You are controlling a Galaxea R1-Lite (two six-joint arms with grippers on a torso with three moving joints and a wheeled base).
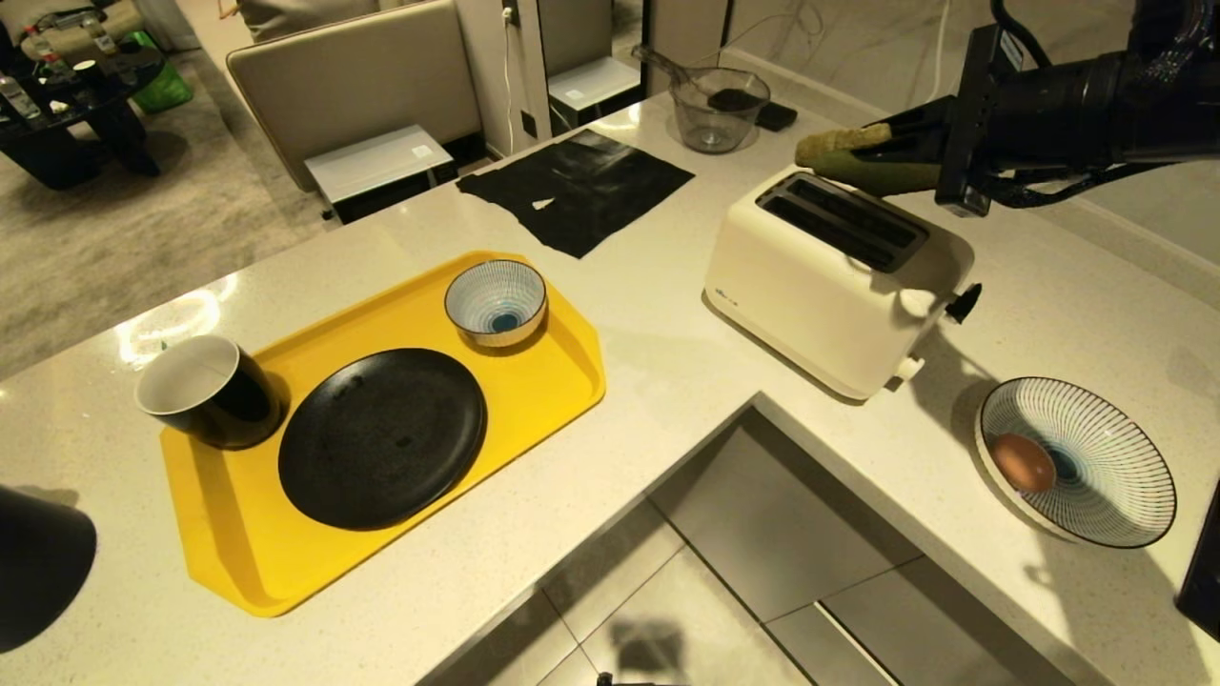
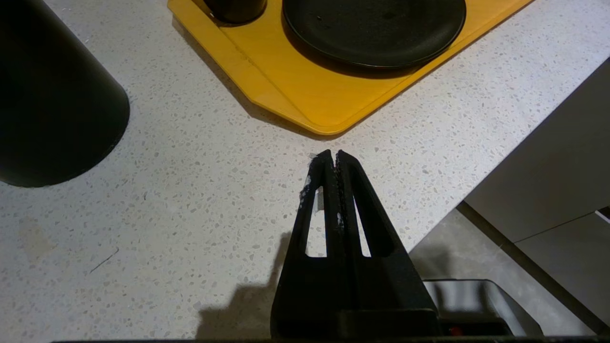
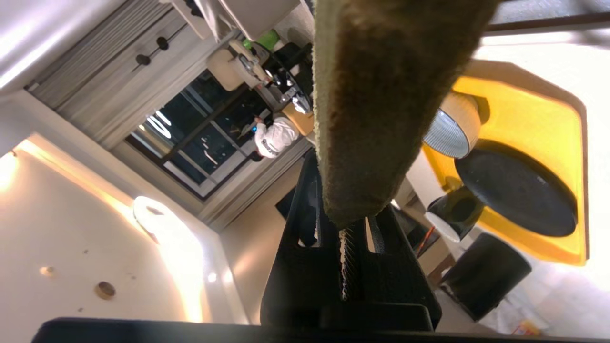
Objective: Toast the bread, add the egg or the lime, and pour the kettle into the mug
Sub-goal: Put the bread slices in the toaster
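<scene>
Right gripper at upper right of head view, clamped on the bread, held level just above the cream toaster slots. Left gripper pressed closed, empty, over bare counter near yellow tray.

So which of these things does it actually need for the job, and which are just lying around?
Needed: the bread pinched in the right gripper above the toaster; egg; kettle; mug.

Lying about: yellow tray, black plate, small striped bowl, black cloth, clear jug.
</scene>
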